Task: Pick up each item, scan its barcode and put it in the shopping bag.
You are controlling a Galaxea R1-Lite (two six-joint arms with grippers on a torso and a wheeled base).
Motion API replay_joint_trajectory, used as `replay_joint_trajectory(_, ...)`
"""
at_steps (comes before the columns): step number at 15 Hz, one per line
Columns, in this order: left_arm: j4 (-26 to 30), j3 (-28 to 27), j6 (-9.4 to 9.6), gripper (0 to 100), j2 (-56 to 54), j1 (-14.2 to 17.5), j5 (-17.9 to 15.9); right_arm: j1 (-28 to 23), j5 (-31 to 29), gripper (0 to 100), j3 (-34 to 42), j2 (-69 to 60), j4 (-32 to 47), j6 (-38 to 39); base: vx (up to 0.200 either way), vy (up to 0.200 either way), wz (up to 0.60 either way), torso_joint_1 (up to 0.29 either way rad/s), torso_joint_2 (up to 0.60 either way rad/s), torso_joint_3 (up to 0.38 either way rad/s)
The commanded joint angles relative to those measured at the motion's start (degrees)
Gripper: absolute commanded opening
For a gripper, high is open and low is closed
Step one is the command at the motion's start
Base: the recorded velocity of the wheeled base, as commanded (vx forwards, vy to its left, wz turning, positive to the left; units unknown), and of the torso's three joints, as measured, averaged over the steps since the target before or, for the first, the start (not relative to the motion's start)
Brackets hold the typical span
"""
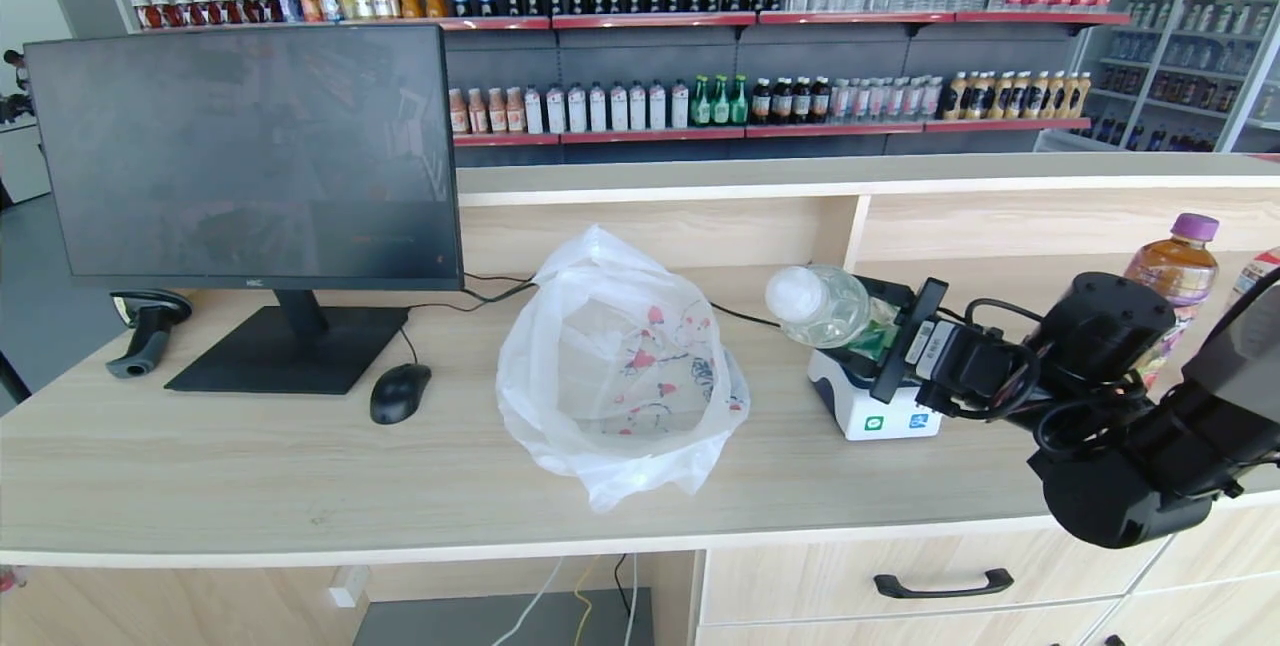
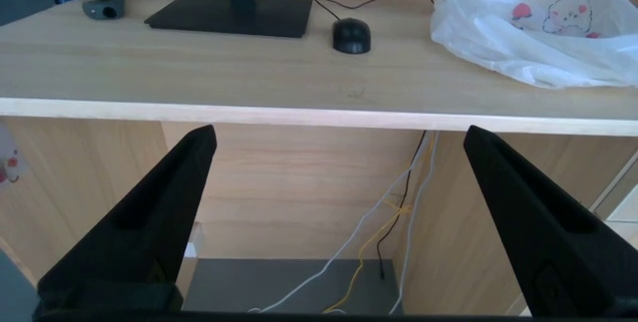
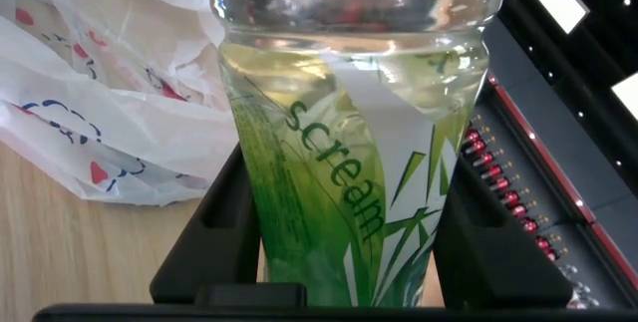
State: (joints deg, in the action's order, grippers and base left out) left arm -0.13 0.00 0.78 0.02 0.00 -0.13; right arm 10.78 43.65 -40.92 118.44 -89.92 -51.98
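Note:
My right gripper [image 1: 868,318] is shut on a clear bottle with a green label [image 1: 820,306], holding it on its side just above the white barcode scanner [image 1: 880,408]; its white cap end points toward the shopping bag. In the right wrist view the bottle [image 3: 354,153] sits between the black fingers [image 3: 214,227], with the shopping bag to its left. The white plastic shopping bag [image 1: 620,366] stands open at mid-counter. My left gripper [image 2: 339,222] hangs open below the counter edge, holding nothing.
A monitor [image 1: 245,156], a mouse [image 1: 400,392] and a handheld scanner [image 1: 148,326] occupy the counter's left side. A brown drink bottle with a purple cap [image 1: 1175,271] stands at the right, another bottle [image 1: 1258,271] beside it. Cables [image 2: 384,232] hang under the counter.

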Motion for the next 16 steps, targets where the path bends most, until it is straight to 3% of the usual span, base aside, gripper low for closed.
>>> replay_joint_trajectory(1, 0.05, 0.0, 0.01, 100, -0.02, 0.0, -0.04, 0.12, 0.03, 0, 0.05, -0.67, -0.08, 0.13, 0.0, 0.0, 0.0, 0.0, 0.0, 0.0)
replay_joint_trajectory(7, -0.04, 0.0, 0.01, 100, -0.02, 0.0, -0.04, 1.79, -0.76, 0, -0.21, -4.98, -0.08, 3.03, 0.0, 0.0, 0.0, 0.0, 0.0, 0.0)
replay_joint_trajectory(11, -0.04, 0.0, 0.01, 100, -0.02, 0.0, -0.04, 7.68, -10.78, 0, 1.37, -11.83, -0.08, 10.06, 0.0, 0.0, 0.0, 0.0, 0.0, 0.0)
replay_joint_trajectory(14, -0.04, 0.0, 0.01, 100, -0.02, 0.0, 0.05, 16.03, -25.99, 0, 1.72, -15.35, -0.08, 17.79, 0.0, 0.0, 0.0, 0.0, 0.0, 0.0)
replay_joint_trajectory(16, 0.05, 0.0, 0.1, 100, -0.02, -0.09, -0.04, 17.7, -29.06, 0, 2.52, -16.84, -0.08, 22.01, 0.0, 0.0, 0.0, 0.0, 0.0, 0.0)
